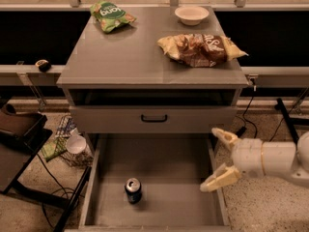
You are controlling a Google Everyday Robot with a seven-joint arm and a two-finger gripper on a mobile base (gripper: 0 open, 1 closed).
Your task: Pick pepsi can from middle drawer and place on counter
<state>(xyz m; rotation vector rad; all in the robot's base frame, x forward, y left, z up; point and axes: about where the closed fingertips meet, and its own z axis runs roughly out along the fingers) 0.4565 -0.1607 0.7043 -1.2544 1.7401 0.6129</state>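
Observation:
The pepsi can (133, 190) stands upright on the floor of the open middle drawer (164, 163), at its front left; its silver top faces up. My gripper (218, 158) is open and empty. It hangs over the drawer's right wall, well to the right of the can and apart from it. One fingertip (219, 134) points to the back, the other (212, 183) to the front. The counter (130, 57) is the grey top of the cabinet, above and behind the drawer.
On the counter lie a green chip bag (111, 15) at the back left, a white bowl (191, 14) at the back, and a brown snack bag (200, 48) at the right. A shut drawer front with a black handle (154, 118) sits above. Clutter and cables lie on the floor at the left (65, 141).

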